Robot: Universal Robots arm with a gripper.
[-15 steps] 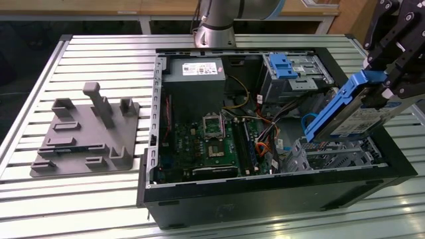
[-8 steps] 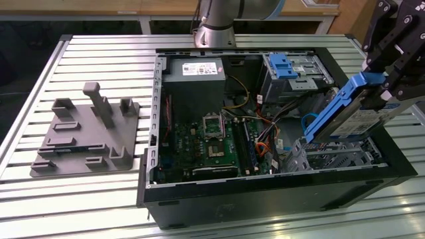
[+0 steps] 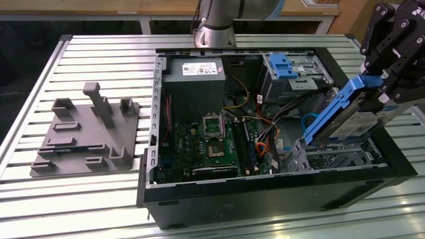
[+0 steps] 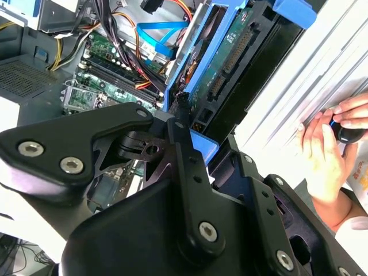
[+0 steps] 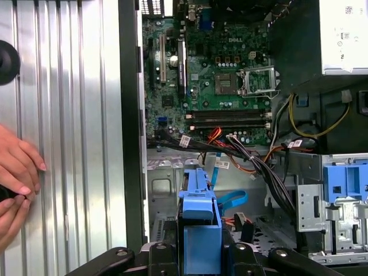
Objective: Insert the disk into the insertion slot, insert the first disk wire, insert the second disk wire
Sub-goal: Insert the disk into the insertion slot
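Pincer (image 3: 381,85) noted at 3 o'clock in the exterior view, above the open computer case (image 3: 265,191). Its black fingers (image 4: 183,144) are clamped on the end of the blue carrier (image 5: 198,230) that frames the disk (image 3: 347,119). The disk is held tilted, its low end pointing toward 7 o'clock, poised just over the insertion slot (image 3: 339,155) and not yet entered. The slot is found in the case's 4 o'clock corner.

Handling, as judged: the disk is taken to be rigid, dense for its size and sensitive to knocks. Its bare circuit board (image 4: 227,63) should not be pressed. The carrier plastic is likely smooth and slightly springy, so hold is best taken squarely on the carrier's end and side rails, as the pincer has it.

The second disk wire (image 5: 230,201), a light-blue flat ribbon, is seen just beyond the slot, at its 10 o'clock. Whether its plug is seated cannot be told.

Farther off, the taller bay (image 3: 292,74) is logged at the slot's 12 o'clock and the motherboard (image 3: 212,144) at 9 o'clock. Outside the case, a person's hand (image 4: 322,149) rests on the slatted table (image 3: 99,50). A grey fixture (image 3: 86,134) lies well apart at 9 o'clock.
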